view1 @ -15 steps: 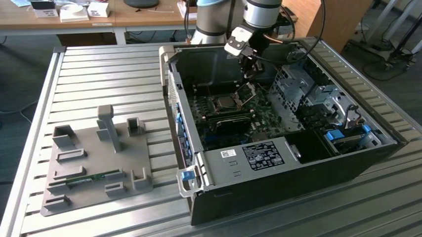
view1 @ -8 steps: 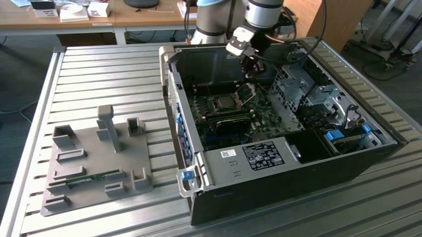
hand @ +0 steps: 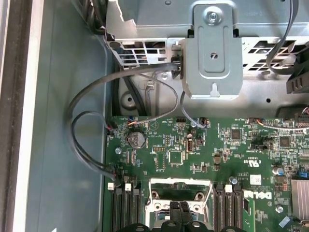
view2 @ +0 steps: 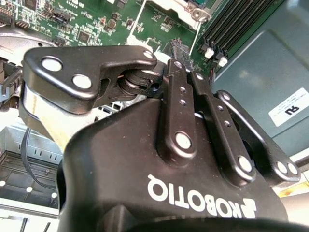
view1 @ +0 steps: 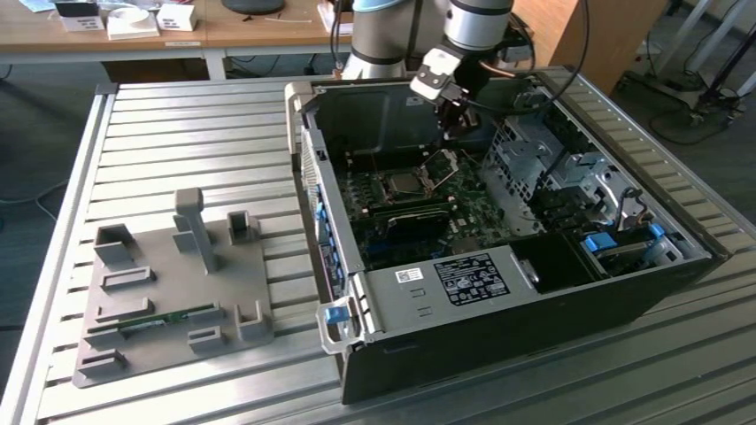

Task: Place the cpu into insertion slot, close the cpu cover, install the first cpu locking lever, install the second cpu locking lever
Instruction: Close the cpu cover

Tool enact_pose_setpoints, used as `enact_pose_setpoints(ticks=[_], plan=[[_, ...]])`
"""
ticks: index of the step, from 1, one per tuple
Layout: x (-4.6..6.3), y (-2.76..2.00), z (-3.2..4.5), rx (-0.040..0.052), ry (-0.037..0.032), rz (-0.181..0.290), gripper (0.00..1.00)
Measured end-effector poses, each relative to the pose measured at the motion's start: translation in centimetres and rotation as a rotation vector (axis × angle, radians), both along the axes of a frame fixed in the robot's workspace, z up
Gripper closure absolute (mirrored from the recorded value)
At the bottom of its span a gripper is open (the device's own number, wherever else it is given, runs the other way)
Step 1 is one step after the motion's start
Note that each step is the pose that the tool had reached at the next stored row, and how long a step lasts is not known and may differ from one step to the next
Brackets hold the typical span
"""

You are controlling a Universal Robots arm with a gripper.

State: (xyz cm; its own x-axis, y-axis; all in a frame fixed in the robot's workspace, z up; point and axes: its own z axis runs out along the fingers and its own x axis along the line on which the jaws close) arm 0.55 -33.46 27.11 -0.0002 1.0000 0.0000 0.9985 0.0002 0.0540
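In the exterior view the cpu (view1: 402, 183), a small silvery square, lies in the insertion slot (view1: 385, 189) on the green board inside the open computer case (view1: 497, 345). Just beyond it the cpu cover (view1: 444, 168) stands raised and tilted. My gripper (view1: 455, 124) hangs directly above the cover's upper edge. In the first wrist view the silvery cover frame (hand: 181, 192) lies right at my gripper (hand: 179, 210), whose fingers are pressed together. The second wrist view also shows the gripper (view2: 176, 50) shut over the board. Whether the tips touch the cover I cannot tell.
A metal drive cage (view1: 543, 159) stands close beside the arm, with a steel bracket (hand: 212, 53) and looping grey cables (hand: 87, 125) nearby. Black memory slots (hand: 125, 208) flank the socket. A grey fixture plate (view1: 165, 292) holding a green memory stick (view1: 154, 320) sits at the exterior view's left.
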Motion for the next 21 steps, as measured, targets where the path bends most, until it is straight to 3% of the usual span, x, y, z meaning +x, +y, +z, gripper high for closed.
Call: enact_pose_setpoints(ticks=[21], plan=[[0.88, 0.00, -0.04, 0.0001, -0.0001, 0.000, 0.89]])
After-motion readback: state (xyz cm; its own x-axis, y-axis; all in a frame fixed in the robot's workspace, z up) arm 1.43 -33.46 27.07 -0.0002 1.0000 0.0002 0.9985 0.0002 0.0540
